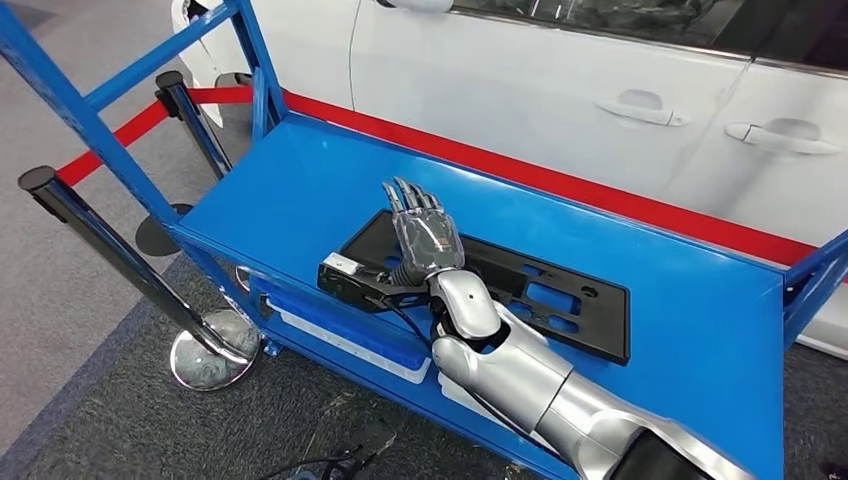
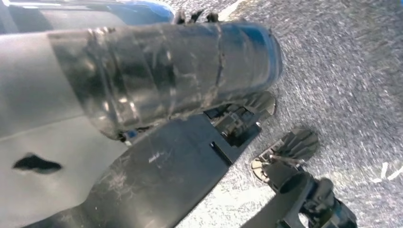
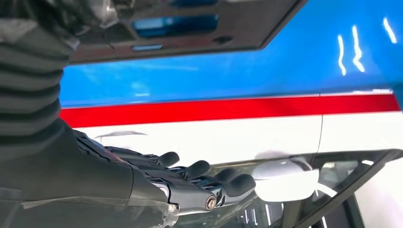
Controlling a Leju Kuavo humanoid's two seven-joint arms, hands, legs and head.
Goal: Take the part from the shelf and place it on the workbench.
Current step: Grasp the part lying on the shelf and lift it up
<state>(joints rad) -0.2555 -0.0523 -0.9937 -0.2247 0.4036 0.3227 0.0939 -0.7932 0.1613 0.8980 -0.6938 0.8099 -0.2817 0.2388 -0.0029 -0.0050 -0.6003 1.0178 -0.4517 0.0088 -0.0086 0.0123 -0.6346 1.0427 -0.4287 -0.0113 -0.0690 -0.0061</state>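
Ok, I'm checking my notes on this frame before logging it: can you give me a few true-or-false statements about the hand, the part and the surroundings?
1. The black part lies flat on the blue shelf. True.
2. The right hand is stretched over the part with fingers extended. True.
3. The right hand has lifted the part clear of the shelf. False: the part lies on the shelf.
4. A black car stands behind the shelf. False: the car is white.

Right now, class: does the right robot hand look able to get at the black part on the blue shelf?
Probably yes. The right robot hand is already stretched out flat over the black part on the blue shelf, with nothing between them.
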